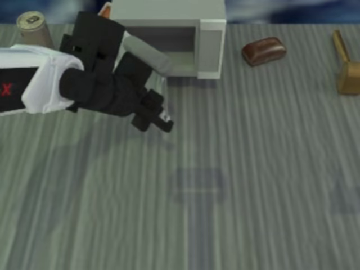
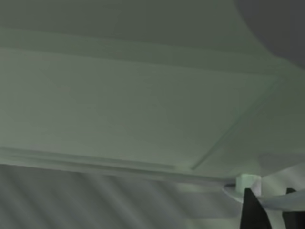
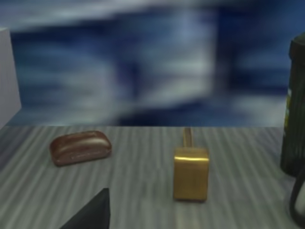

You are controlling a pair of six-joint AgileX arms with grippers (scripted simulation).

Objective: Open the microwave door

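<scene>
One boxy light grey-white microwave stands at the far edge of the grey striped counter, a little left of centre in the top view. Its cavity is exposed and the plain control strip closes its right side. The single microwave door, a flat panel with a pale frame and grey window, is swung out to the left and forward, angling away from the cavity toward the left arm. In the left wrist view the door fills most of the frame as a broad pale panel seen very close.

The left gripper, black, sits just in front of the door's free edge, at the end of the white and black left arm that reaches in from the left side. In the left wrist view two dark fingertips stand apart around a small pale piece at the door's edge; whether they are clenched on it I cannot tell.

The right gripper shows only as one dark tip in its own wrist view, its state unreadable.

Also on the counter: one glossy brown rounded loaf-shaped object right of the microwave, one golden-headed mallet near the right edge, one tan cylindrical can at the far left, and one dark green bottle seen only in the right wrist view.
</scene>
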